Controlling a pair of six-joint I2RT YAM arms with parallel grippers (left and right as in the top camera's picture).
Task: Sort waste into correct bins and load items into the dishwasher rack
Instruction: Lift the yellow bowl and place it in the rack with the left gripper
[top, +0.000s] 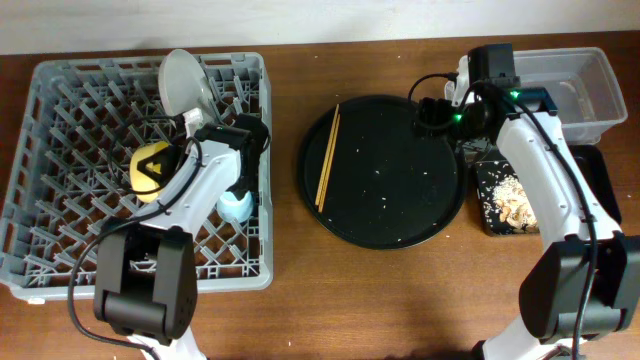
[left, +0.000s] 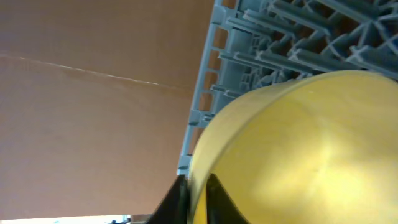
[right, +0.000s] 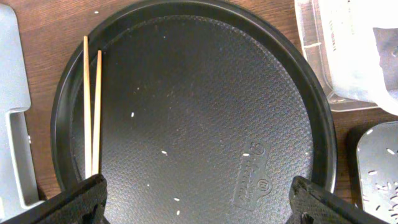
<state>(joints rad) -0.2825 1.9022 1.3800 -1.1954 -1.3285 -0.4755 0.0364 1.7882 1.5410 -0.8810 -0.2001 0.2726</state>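
Wooden table (top: 290, 310): one yellow bowl (left: 298, 149), two chopsticks (top: 327, 158).

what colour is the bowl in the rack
The bowl is yellow; it shows best in the left wrist view.

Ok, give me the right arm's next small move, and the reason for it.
Probably slide the right gripper across to the chopsticks and lower over them. Its jaws stand wide open and empty above the round black tray, and the chopsticks lie loose near the tray's edge, not yet in the rack. The left gripper pinches the yellow bowl by its rim at the rack.
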